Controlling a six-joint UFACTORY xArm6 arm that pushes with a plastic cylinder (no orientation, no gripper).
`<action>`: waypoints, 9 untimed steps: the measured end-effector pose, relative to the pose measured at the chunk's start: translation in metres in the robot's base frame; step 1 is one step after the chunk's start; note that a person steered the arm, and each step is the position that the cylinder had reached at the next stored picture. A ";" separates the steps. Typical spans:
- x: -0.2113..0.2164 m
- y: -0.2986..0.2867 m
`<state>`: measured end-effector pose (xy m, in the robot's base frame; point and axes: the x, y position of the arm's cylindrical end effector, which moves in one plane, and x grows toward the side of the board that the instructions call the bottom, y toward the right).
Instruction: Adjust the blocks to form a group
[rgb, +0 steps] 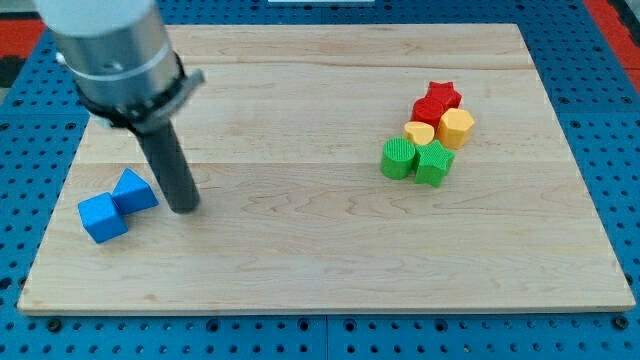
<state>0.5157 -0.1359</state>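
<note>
Partly cropped arm above tip

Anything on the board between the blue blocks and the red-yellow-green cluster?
Only my tip, just right of the blue blocks; beyond it bare wood up to the cluster, per the camera view.

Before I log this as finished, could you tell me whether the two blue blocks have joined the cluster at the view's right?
No, the two blue blocks sit at the view's lower left beside my tip.

Arm housing cut off by the view's top edge. Red block partly hidden behind the yellow blocks; shape unclear. Desk corners fully in view at the bottom.
</note>
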 end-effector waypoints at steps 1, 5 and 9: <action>0.020 0.001; 0.037 0.240; -0.010 0.305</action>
<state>0.5061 0.1695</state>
